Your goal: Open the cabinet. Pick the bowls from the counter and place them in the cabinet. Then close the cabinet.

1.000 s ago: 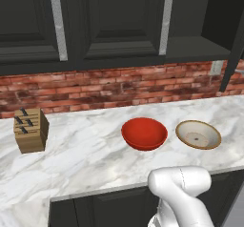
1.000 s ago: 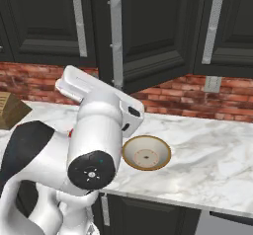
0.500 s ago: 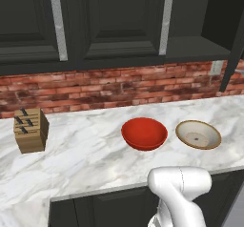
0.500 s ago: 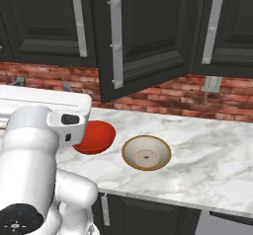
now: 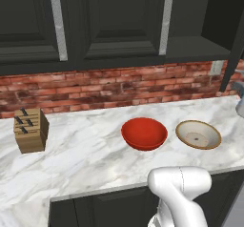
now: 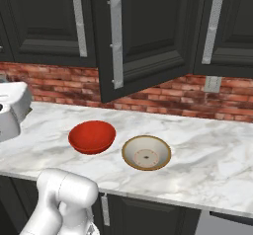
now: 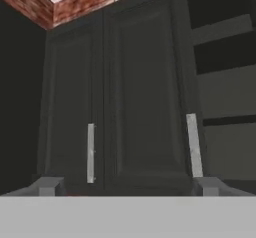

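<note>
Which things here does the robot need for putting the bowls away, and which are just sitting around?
For the job:
- cabinet, one door swung open
- red bowl
- tan-rimmed bowl
- counter

Just sitting around:
- knife block
- wall socket
- brick wall

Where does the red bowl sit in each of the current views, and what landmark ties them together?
Left base view: the red bowl sits right of centre on the counter, left of the tan-rimmed bowl.
Right base view: left of centre, again left of the tan-rimmed bowl.
Hand view: cannot be made out.
Shared landmark: the brick backsplash.
</note>
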